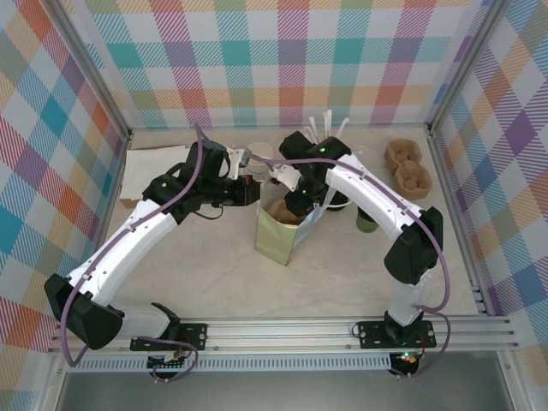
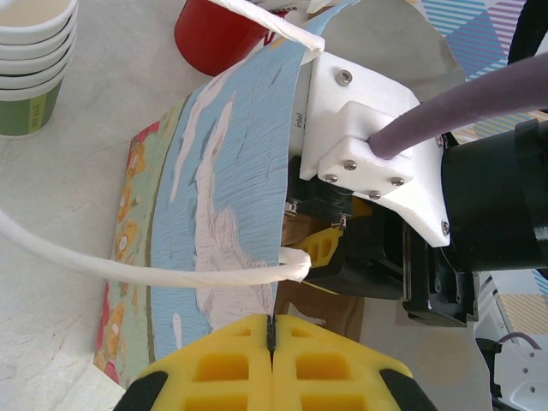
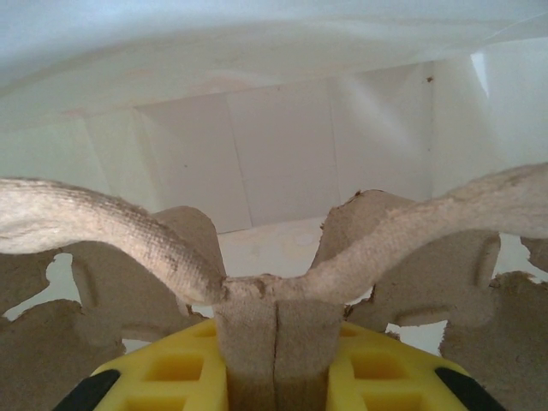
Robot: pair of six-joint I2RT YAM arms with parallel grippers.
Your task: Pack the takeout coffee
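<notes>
Centrally stands the printed paper bag [image 1: 278, 244]. The left gripper [image 2: 271, 330] is pinched tight on its rim, while the right gripper [image 3: 276, 342], inside it, clamps the centre ridge of a pulp cup carrier [image 3: 402, 231]. The takeout coffee [image 1: 366, 223] sits just right of the bag, partly behind the right arm [image 1: 377, 201]. Beyond stand stacked cups [image 2: 30, 60] and a red mug [image 2: 214, 38].

bag [image 1: 276, 244] mouth blocked by carrier [image 3: 377, 231], near tabletop [image 1: 214, 287] free

Bright, even light, soft shadows
Overhead view sharp, faint shadows on the bench [image 1: 214, 274]. Wrist views blur at the near edge; bag [image 3: 282, 154] inside looks washed pale.
</notes>
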